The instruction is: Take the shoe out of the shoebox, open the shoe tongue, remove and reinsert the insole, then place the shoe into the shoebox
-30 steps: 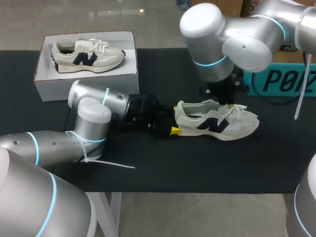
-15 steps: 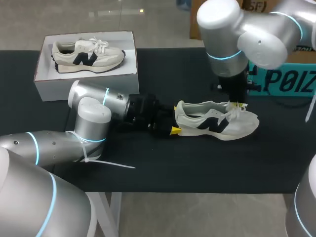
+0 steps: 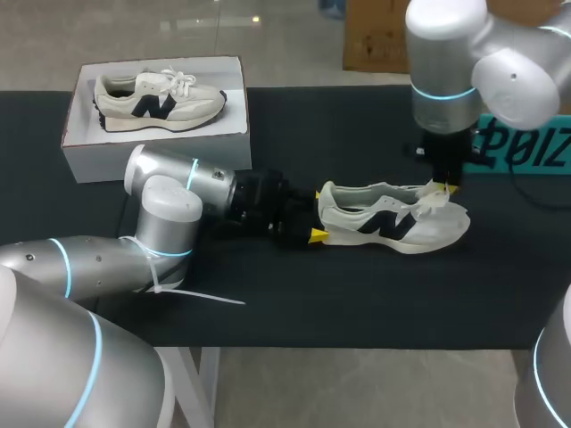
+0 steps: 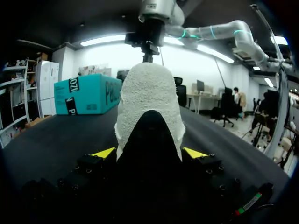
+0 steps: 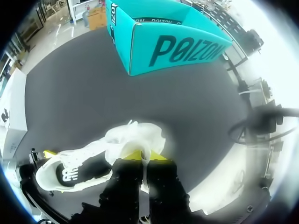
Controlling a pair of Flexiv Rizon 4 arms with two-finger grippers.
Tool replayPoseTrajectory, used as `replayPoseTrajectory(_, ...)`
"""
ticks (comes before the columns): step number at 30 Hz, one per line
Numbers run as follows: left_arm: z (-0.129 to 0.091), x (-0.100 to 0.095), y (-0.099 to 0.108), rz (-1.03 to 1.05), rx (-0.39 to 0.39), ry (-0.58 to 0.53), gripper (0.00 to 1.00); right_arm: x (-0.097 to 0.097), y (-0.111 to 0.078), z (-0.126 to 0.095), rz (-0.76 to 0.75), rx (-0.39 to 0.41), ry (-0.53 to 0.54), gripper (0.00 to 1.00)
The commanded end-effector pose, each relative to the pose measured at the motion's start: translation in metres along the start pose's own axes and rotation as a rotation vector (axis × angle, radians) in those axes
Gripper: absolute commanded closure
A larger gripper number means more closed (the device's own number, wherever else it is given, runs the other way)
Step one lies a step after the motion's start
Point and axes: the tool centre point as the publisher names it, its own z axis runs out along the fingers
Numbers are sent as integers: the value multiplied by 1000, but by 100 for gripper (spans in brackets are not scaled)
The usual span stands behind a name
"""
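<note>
Where the right pincer (image 5: 142, 156) meets the shoe (image 3: 393, 221), its yellow tips are partly hidden by white fabric, yet are seen pressed together on the raised tongue (image 3: 434, 194). The right arm is held vertical above the forefoot. The left pincer (image 4: 148, 153), laid low along the bench (image 3: 312, 303), is clamped on the heel. The cream shoe, dark-logoed, is stood upright mid-bench, well apart from the shoebox (image 3: 152, 147).

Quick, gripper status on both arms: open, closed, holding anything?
Left gripper: closed on the shoe, at its heel.
Right gripper: closed on the tongue of that shoe.
</note>
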Motion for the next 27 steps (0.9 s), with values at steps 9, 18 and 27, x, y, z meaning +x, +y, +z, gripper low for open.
replayPoseTrajectory(9,0,0,4,-1,-5,1,100,2,-10,-25,-20,-44,96,0)
replayPoseTrajectory(18,0,0,4,-1,-5,1,100,12,-54,-76,-400,70,345,0)
replayPoseTrajectory(27,0,0,4,-1,-5,1,100,11,-153,-142,-1337,325,489,0)
